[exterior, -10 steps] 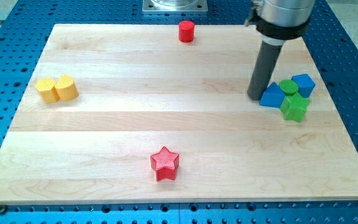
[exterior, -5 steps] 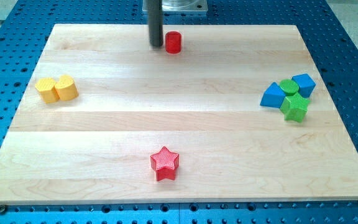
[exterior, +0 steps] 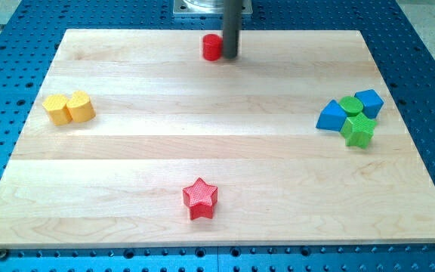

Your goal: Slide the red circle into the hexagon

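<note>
The red circle (exterior: 212, 47) sits near the view's top centre of the wooden board (exterior: 225, 159). My tip (exterior: 230, 57) is right against the red circle's right side. The yellow hexagon (exterior: 54, 109) lies far off at the view's left edge of the board, touching a yellow heart (exterior: 81, 106) on its right. The rod comes down from the view's top.
A red star (exterior: 200, 198) lies near the view's bottom centre. At the view's right is a tight cluster: a blue block (exterior: 331, 115), a green circle (exterior: 350, 104), another blue block (exterior: 369, 101) and a green block (exterior: 358, 130).
My tip went from beside the blue blocks at the right to the red circle's left, then over to its right. The red circle shifted left and slightly down overall.
</note>
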You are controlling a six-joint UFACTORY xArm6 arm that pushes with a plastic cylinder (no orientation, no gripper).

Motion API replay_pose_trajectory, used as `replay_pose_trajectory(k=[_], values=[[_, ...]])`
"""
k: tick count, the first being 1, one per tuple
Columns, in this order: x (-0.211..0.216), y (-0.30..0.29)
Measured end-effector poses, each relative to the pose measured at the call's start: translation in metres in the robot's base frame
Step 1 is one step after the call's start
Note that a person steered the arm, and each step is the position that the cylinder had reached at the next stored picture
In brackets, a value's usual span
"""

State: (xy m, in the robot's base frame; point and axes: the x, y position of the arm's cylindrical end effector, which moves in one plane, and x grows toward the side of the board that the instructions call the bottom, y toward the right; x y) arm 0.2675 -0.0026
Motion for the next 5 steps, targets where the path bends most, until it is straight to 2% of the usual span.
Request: replay_pose_trajectory(k=[1,2,3,4,5], values=[[0.0,-0.007],[-0.026,-0.012],[-0.007,-0.08],[0.052,-0.155],[0.039,-0.119]])
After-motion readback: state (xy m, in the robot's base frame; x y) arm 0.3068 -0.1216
